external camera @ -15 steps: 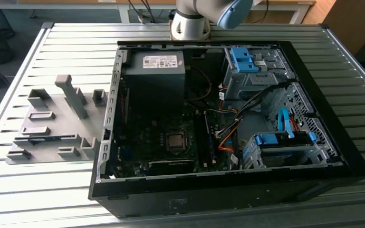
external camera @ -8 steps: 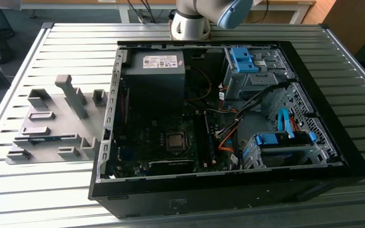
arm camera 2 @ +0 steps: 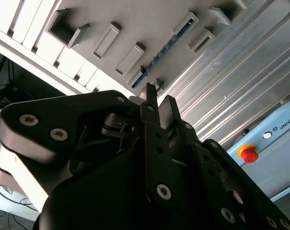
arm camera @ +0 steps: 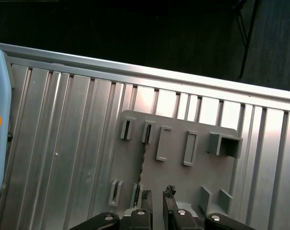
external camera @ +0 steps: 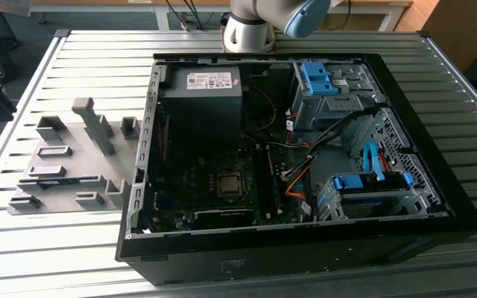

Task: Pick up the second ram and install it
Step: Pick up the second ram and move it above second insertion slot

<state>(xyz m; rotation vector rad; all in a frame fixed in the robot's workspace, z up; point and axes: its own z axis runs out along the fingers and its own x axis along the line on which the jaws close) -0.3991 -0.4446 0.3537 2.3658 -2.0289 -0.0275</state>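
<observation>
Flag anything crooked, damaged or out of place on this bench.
Nothing stands out. The second ram sits straight between its holders on the grey fixture plate; the open computer case lies square on the table.

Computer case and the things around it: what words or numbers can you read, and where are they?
White label on the power supply: print too small to read.
Mark on the computer case front: too small to read.
Letters on the pale box by the red button: cut off, unreadable.
The second ram: no readable print.
</observation>
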